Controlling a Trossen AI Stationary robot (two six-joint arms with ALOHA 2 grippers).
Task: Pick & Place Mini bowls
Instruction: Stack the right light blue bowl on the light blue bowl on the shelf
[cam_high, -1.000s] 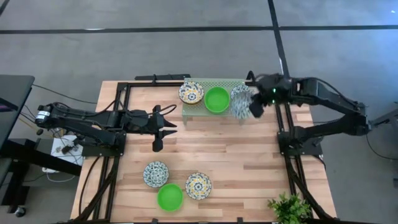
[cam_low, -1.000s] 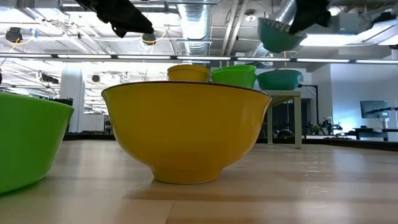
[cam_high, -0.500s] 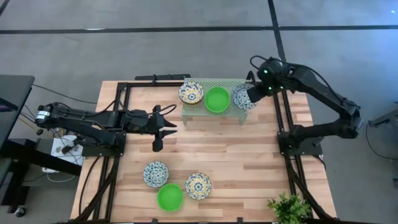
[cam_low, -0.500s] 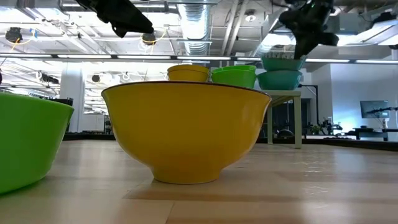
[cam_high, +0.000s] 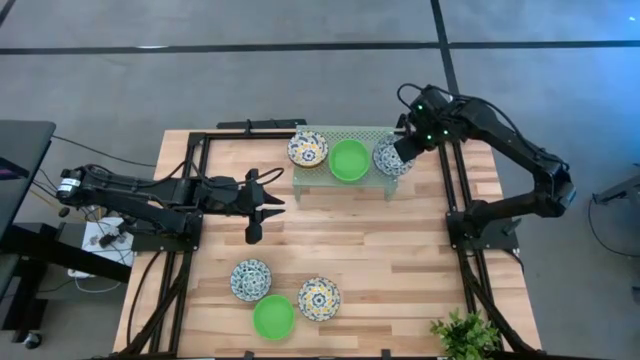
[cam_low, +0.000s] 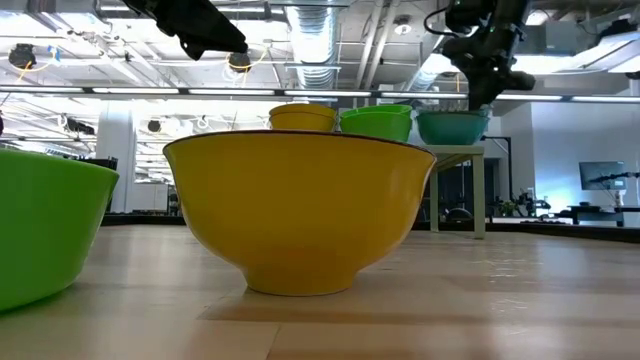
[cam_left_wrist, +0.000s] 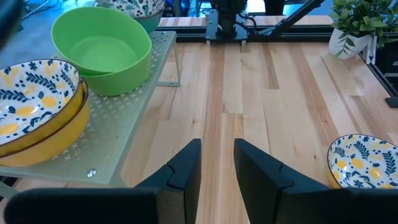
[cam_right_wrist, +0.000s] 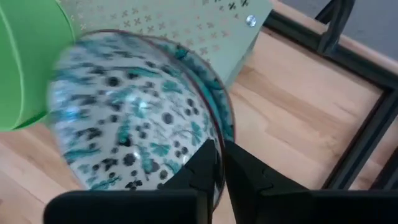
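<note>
Even overhead light is brightening the pale wooden table (cam_high: 400, 250), casting only soft shadows; ceiling lamps are glaring in the low view, and the white bowl with the blue-green pattern (cam_right_wrist: 137, 118) is smearing with blur

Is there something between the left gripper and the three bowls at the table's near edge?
Nothing visible does. Only bare wood lies between the left gripper and the three bowls.
</note>
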